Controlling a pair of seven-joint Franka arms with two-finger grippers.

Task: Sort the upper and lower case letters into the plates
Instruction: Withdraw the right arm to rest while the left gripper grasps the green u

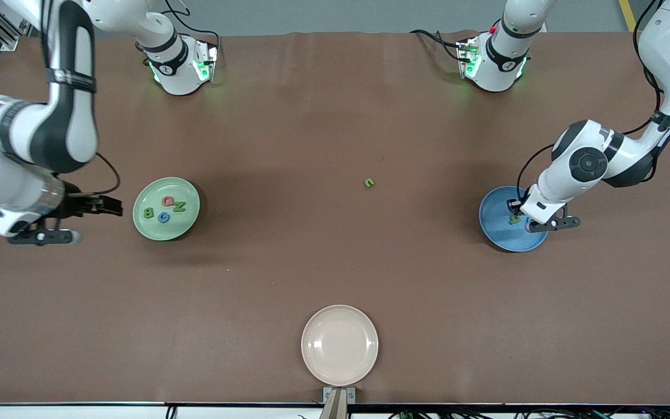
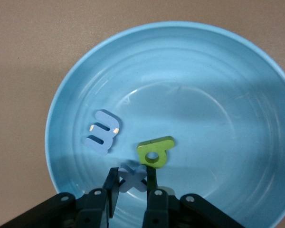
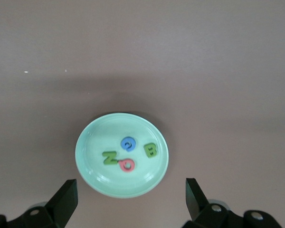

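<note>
My left gripper [image 2: 132, 187] is low inside the blue plate [image 2: 218, 95], at the left arm's end of the tabletop [image 1: 335, 273]. Its fingers [image 2: 111, 186] stand narrowly apart, with a blue x-shaped letter [image 2: 133, 176] between them; whether the pads press on that letter, I cannot tell. Just beside it in the plate lie a green lower-case letter [image 2: 155, 151] with a round hole and a blue lower-case letter [image 2: 102, 132].

My right gripper [image 1: 99, 205] is moving over the bare tabletop at the right arm's end, just beside the pale green plate [image 1: 152, 228], its fingers [image 3: 65, 199] spread wide and holding nothing. That plate holds four letters clustered near its middle: a green B [image 3: 151, 151], a green N [image 3: 109, 157], a blue letter [image 3: 128, 143] and a pink-red letter [image 3: 127, 164] touching the N.

One small green letter [image 1: 369, 183] lies alone on the tabletop between the two plates. A cream-beige plate [image 1: 339, 345] sits nearest the front camera.
</note>
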